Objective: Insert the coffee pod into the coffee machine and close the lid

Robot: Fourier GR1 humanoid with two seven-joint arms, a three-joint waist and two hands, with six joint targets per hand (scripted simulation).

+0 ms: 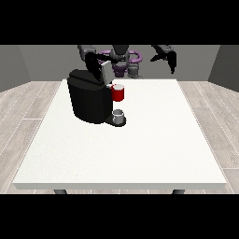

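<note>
The white table (140, 154) lies bare in front. Further back a grey thing (118, 115) – perhaps the pod, I cannot tell – sits on the coffee machine (88, 100) base, below a red thing at the machine (118, 94). The hand at the view's right (169, 57) hangs raised, fingers relaxed and apart; the other hand is above the coffee machine.

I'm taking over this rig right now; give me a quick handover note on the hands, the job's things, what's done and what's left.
Hand at the view's right: raised behind the table's far edge, holding nothing.
Hand at the view's left: above the coffee machine, at its raised lid; fingers unclear.
A red thing at the machine sits at its front; a grey thing stands on its base below.
Done: lid is up. Left: closing the lid; I cannot tell whether the pod is in.
</note>
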